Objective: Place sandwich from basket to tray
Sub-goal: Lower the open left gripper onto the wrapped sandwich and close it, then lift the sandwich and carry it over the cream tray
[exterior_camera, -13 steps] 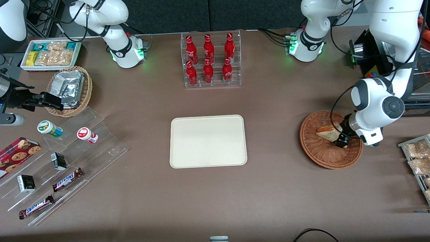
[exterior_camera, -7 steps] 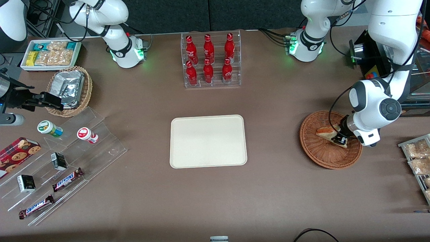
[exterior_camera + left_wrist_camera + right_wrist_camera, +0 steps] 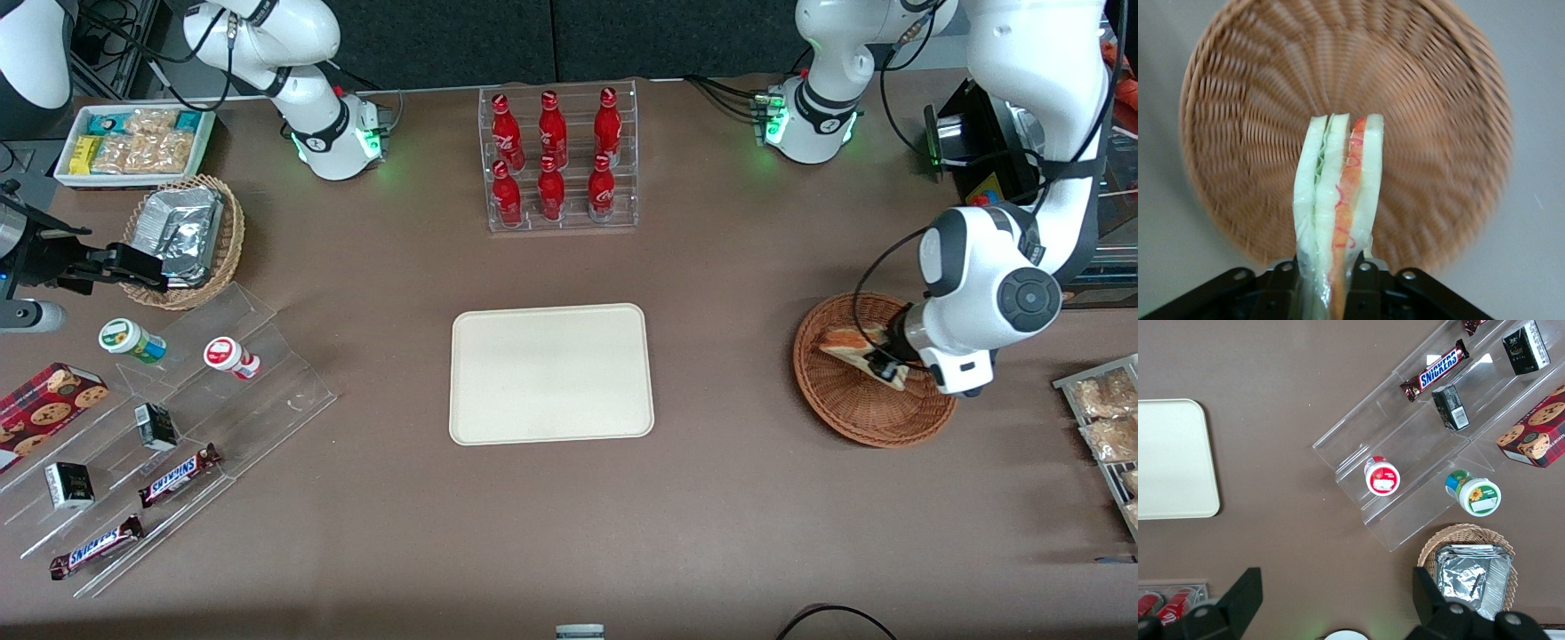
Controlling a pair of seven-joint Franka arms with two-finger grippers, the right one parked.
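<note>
Sandwich (image 3: 1338,207), clamped edge-on in the claw (image 3: 1333,280), has risen since a second ago above the wicker basket (image 3: 845,409), nearer its 12 o'clock rim; fingertips mostly hidden.

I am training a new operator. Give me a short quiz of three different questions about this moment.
1. True or false: the pincer is shut on the sandwich.
2. The sandwich is: A) on the tray, B) above the basket, C) beside the red bottles.
3. Fill in: the tray holds ____ items.

Key: 1 true; 2 B; 3 no.
</note>
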